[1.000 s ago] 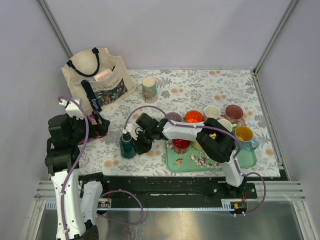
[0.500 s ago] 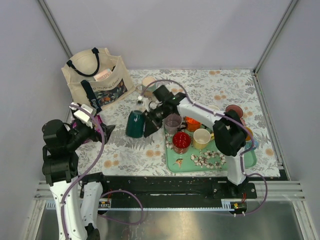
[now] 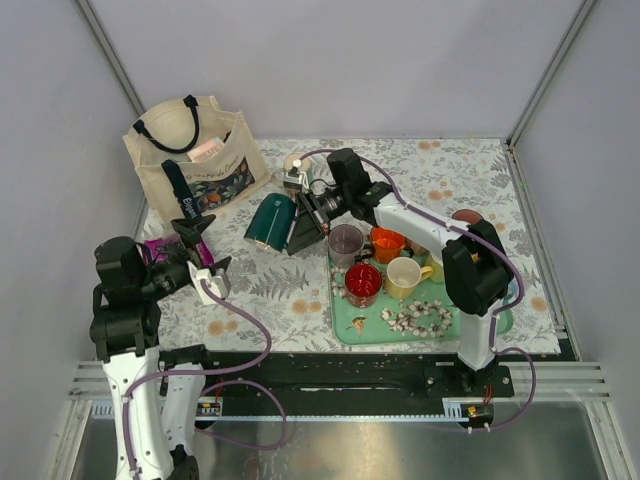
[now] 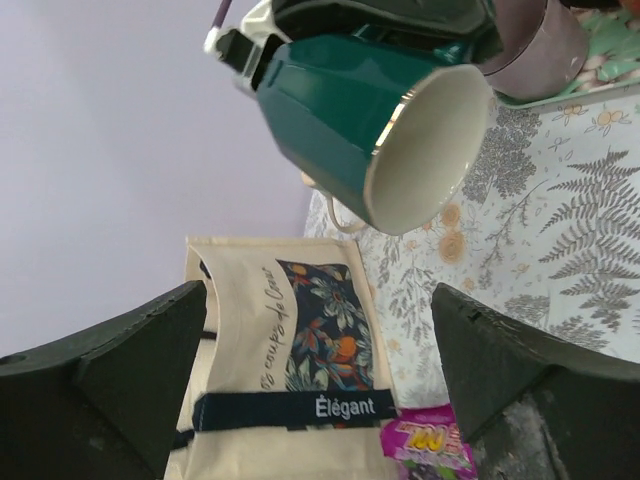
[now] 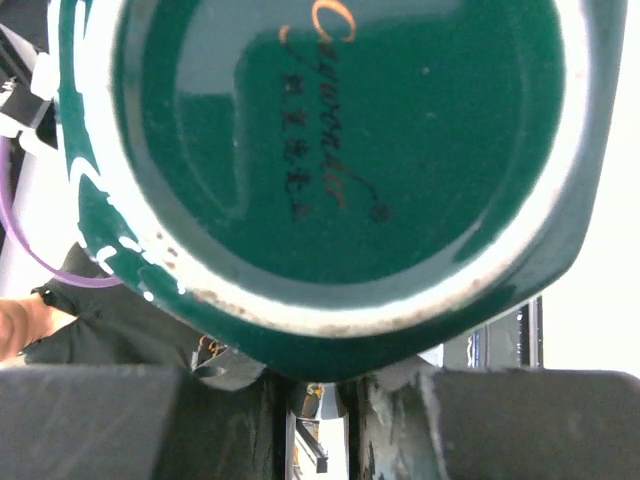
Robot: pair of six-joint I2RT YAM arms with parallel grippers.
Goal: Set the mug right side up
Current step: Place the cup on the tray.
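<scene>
The dark green mug (image 3: 270, 222) hangs in the air over the table, tilted on its side. In the left wrist view its cream-lined mouth (image 4: 425, 150) faces the lower right. My right gripper (image 3: 305, 215) is shut on the mug at its handle side. The right wrist view shows the mug's green base (image 5: 340, 150) right above the gripper (image 5: 320, 400). My left gripper (image 3: 205, 255) is open and empty at the near left, well apart from the mug. In its own view the left gripper (image 4: 320, 300) points at the tote bag.
A cream tote bag (image 3: 190, 160) stands at the back left, with a pink candy packet (image 3: 160, 250) in front of it. A patterned mug (image 3: 297, 165) sits behind the held mug. A green tray (image 3: 495, 320) on the right holds grey (image 3: 346, 240), orange (image 3: 387, 242), red (image 3: 362, 283) and cream (image 3: 404, 275) mugs.
My right gripper has lifted the green mug off the table, carried it back and tipped it onto its side. My left arm has swung its open gripper round to the right.
</scene>
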